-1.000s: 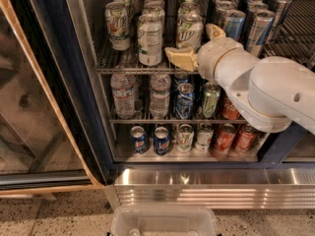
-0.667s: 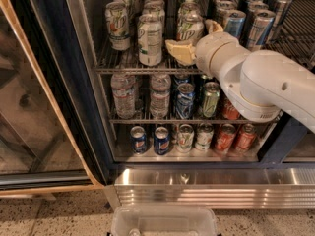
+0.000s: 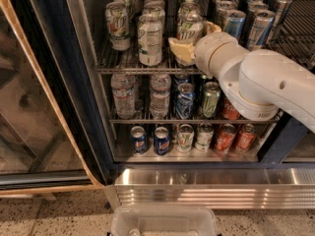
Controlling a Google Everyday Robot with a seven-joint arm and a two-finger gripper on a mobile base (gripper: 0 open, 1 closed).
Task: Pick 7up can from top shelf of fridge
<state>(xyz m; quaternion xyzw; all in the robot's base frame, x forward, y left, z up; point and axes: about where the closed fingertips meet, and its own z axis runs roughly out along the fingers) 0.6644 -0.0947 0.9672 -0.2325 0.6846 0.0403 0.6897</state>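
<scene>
my hand [image 3: 192, 34] is inside the open fridge [image 3: 55, 68], up at the top shelf [image 3: 133, 70]. its two pale fingers [image 3: 179, 50] are apart, one at the front left and one at the back right of the 7up can [image 3: 190, 25]. that can stands upright on the wire rack, at the front of its row, with the slim blue-and-silver cans [image 3: 258, 27] just to its right. two other 7up cans [image 3: 149, 38] stand further left on the same shelf, clear of my hand.

so the reach is done, i judge: the door is out of the way, my arm is in, and the right can sits between my fingers. i cannot tell whether either finger already touches its side.

what is left is the real part of the pick. i have to bring the fingers together on the can, lift it off the rack, and draw it out through the opening without knocking its neighbours. the can behind it stands close, so i would back out straight. the water bottles [image 3: 124, 95] on the shelf below are well out of the way.
</scene>
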